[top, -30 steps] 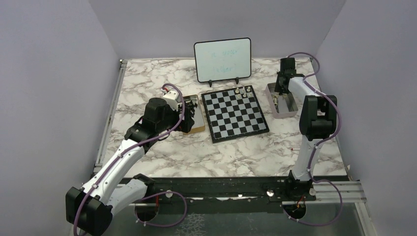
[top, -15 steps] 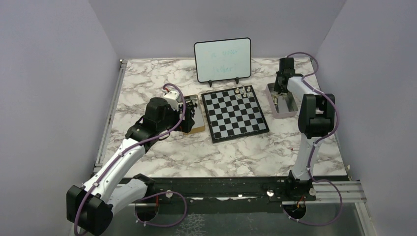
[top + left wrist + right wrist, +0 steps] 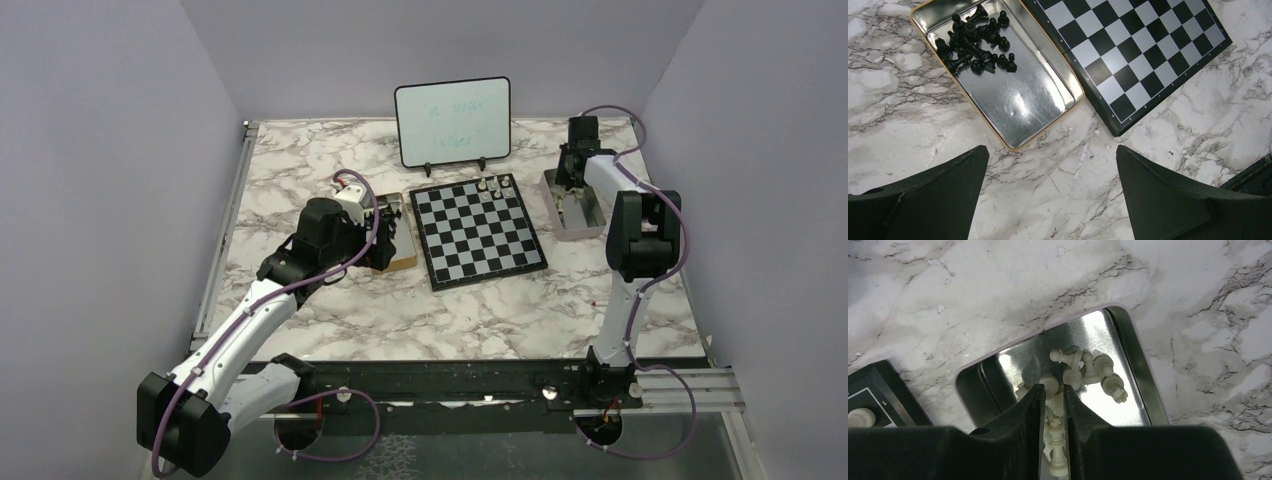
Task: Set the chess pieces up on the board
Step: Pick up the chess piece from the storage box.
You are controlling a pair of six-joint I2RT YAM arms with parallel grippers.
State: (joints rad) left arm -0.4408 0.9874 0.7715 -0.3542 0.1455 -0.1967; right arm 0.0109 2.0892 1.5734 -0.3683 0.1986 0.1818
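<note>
Right fingers (image 3: 1023,425) stand nearly closed, not yet gripping a white piece (image 3: 1058,455) that shows through the narrow gap between them. Their tips are down in the heap of white pieces (image 3: 1088,371), which crowd just ahead and to the right of them. The heap lies in the right tray (image 3: 1143,375), whose walls ring it on all sides. This tray sits near the right edge of the board (image 3: 478,232), with a strip of marble between them. A few white chessmen (image 3: 492,186) stand on the board's far right corner squares.

On the board's other side, just beside its left edge, lies the left tray (image 3: 1018,100), with black pieces (image 3: 975,42) heaped at its far end. The left gripper (image 3: 1050,155) hangs wide open above the table (image 3: 480,320), holding nothing, near that tray's near corner. A whiteboard (image 3: 452,120) stands behind the board.
</note>
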